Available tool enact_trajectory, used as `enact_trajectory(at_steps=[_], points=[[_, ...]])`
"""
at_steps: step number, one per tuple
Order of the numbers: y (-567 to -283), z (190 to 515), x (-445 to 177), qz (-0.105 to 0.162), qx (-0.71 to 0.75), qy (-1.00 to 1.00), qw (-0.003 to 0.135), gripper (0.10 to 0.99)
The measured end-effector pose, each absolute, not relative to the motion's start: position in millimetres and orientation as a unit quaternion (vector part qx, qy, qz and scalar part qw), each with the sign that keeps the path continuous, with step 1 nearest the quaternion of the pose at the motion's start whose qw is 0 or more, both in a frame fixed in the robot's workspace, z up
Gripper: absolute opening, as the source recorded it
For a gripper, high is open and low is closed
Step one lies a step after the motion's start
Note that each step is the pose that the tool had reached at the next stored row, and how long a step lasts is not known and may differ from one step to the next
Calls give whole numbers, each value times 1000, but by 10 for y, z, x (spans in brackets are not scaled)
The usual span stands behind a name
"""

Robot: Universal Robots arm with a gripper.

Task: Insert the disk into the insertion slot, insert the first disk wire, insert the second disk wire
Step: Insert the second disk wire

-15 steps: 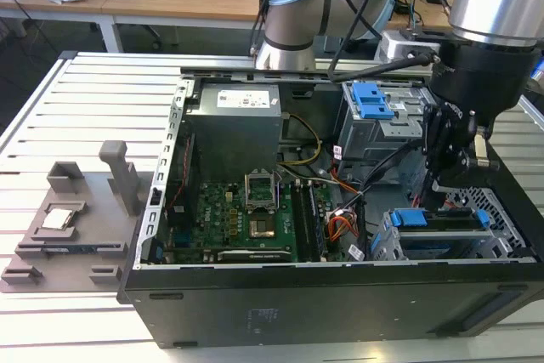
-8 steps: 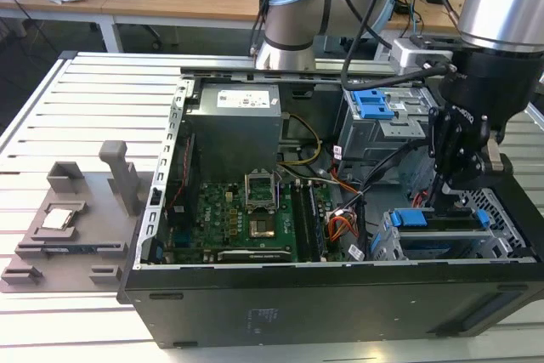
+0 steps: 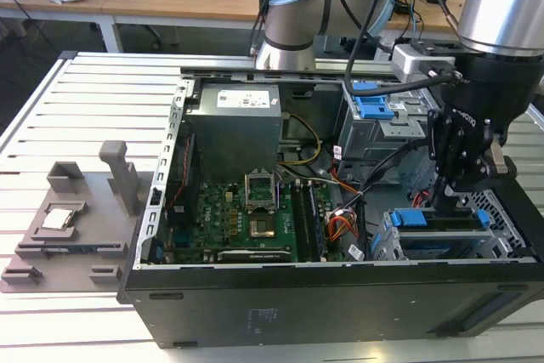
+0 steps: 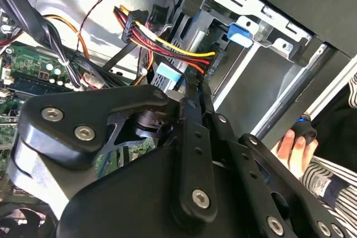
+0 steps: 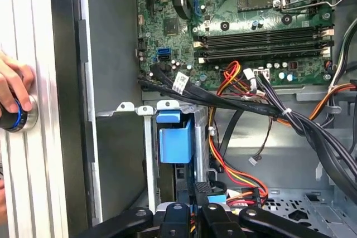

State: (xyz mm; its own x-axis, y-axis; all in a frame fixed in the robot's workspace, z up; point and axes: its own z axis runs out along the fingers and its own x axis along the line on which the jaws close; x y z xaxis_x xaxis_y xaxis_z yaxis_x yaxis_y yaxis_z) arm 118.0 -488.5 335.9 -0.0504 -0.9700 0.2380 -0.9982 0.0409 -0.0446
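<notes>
The disk [image 3: 438, 241] lies inside the insertion slot [image 3: 503, 210], the perforated grey cage at the exterior view's lower right; its blue carrier tab [image 3: 410, 218] sticks out toward the motherboard. In the first wrist view the blue carrier [image 5: 175, 140] sits between the cage's rails [image 5: 148, 154]. My gripper [image 3: 448, 200] hangs right over the disk's rear end, fingers [image 5: 215, 218] pressed together. Their tips [image 4: 196, 88] rest at a black plug [image 5: 203, 187] carrying red and yellow wires [image 4: 178, 45], beside a light blue plug [image 4: 167, 75]. Whether anything is pinched between them is hidden.
A taller grey bay with a blue clip [image 3: 374, 108] stands behind the cage. Black cable bundles [image 5: 262, 107] cross between the motherboard [image 3: 246, 218] and the cage. A person's hand [image 5: 14, 101] rests on a round button on the slatted table beside the case.
</notes>
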Motion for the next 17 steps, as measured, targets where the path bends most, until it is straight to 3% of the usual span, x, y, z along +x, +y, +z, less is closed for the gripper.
enact_trajectory(at_steps=[14, 17], points=[[-4998, 3334, 1179, 95, 686, -718, 68, 149], [-4998, 3335, 1179, 95, 686, -718, 68, 227]])
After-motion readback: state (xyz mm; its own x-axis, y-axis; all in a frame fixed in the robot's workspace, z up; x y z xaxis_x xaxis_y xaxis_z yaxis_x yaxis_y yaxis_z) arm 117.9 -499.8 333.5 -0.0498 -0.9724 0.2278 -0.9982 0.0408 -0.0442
